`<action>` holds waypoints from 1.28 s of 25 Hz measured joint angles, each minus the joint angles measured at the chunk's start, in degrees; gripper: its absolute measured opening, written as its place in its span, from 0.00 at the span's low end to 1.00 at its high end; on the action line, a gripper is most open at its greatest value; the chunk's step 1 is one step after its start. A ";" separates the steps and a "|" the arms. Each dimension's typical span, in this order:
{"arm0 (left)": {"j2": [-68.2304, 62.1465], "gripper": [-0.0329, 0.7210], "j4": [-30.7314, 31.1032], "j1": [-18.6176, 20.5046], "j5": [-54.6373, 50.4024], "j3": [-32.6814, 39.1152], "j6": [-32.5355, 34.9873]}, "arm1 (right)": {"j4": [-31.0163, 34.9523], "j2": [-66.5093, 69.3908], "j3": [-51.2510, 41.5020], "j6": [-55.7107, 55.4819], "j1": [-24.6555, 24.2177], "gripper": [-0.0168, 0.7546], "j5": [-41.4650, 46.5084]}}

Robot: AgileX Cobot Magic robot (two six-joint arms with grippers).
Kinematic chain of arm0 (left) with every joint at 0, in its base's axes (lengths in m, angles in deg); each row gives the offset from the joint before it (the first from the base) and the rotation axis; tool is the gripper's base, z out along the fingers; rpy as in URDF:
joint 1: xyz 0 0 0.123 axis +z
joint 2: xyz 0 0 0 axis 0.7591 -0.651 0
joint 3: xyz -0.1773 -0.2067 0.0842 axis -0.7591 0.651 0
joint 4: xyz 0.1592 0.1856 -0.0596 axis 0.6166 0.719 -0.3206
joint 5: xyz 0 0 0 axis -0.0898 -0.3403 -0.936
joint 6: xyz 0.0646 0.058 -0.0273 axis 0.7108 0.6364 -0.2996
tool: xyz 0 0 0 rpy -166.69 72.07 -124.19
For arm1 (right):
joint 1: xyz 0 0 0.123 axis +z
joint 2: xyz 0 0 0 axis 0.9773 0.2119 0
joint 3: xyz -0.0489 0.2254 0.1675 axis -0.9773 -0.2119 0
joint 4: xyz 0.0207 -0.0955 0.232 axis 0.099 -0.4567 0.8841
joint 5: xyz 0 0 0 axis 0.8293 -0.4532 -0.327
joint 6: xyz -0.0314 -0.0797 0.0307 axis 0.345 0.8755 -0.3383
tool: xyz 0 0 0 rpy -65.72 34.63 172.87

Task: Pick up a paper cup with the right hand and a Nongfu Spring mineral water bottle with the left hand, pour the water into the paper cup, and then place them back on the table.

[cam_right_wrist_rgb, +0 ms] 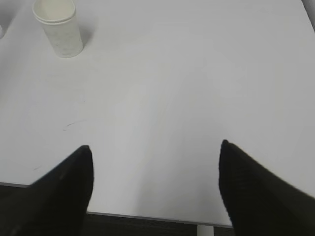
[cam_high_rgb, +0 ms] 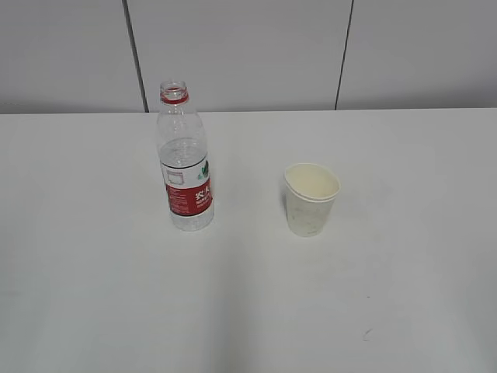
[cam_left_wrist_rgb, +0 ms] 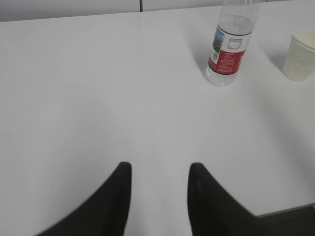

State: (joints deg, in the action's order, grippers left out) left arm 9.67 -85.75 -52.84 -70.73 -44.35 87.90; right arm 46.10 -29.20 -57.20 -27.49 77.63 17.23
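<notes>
Standing upright on the large plain white table (cam_high_rgb: 101, 295), the tall clear plastic Nongfu Spring mineral water bottle (cam_high_rgb: 185, 159) has no cap on its red-ringed neck, and its red-and-white label with a green mark faces the exterior camera. To its right, apart from it, sits the small cream-white tapered paper cup (cam_high_rgb: 311, 199), also upright, its rolled rim open to the ceiling. Neither arm shows in the exterior view.

From the left wrist camera, the left hand (cam_left_wrist_rgb: 160, 169) hangs over bare tabletop near the table's front edge — its two black fingers are parted with white surface between them, holding nothing. The bottle (cam_left_wrist_rgb: 230, 46) stands well ahead and to the right of it, with the cup (cam_left_wrist_rgb: 300, 55) at the frame's right border.

The right hand (cam_right_wrist_rgb: 155, 150) is spread wider, its two black fingers far apart and empty, also high over the near edge. The cup (cam_right_wrist_rgb: 59, 27) stands well ahead — up at the left. A few faint dark scuffs (cam_right_wrist_rgb: 74, 123) mark the table between them.
</notes>
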 joint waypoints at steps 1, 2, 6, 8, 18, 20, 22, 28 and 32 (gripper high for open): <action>0.00 0.38 0.00 0.00 0.00 0.00 0.00 | 0.00 0.00 0.00 0.00 0.00 0.78 0.00; 0.00 0.38 0.00 0.00 0.00 0.00 0.00 | 0.00 0.00 0.00 0.00 0.00 0.78 0.00; 0.00 0.38 0.00 0.00 0.00 0.00 0.00 | 0.00 0.00 0.00 0.00 0.00 0.78 0.00; 0.00 0.38 0.00 0.00 0.00 0.00 0.00 | 0.00 0.00 0.00 0.00 0.00 0.78 0.00; 0.00 0.38 0.00 0.00 0.00 0.00 0.00 | 0.00 0.00 0.00 0.00 0.00 0.78 0.00; 0.00 0.38 0.00 0.00 0.00 0.00 0.00 | 0.00 0.00 0.00 0.00 0.00 0.78 0.00; 0.00 0.38 0.00 0.00 0.00 0.00 0.00 | 0.00 0.00 0.00 0.00 0.00 0.78 0.00; 0.00 0.38 0.00 0.00 0.00 0.00 0.00 | 0.00 0.00 0.00 0.00 0.00 0.78 0.00; 0.00 0.38 0.00 0.00 0.00 0.00 0.00 | 0.00 0.00 0.00 0.00 0.00 0.78 0.00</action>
State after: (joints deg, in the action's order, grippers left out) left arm 9.67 -85.75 -52.84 -70.73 -44.35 87.90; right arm 46.10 -29.20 -57.20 -27.49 77.63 17.23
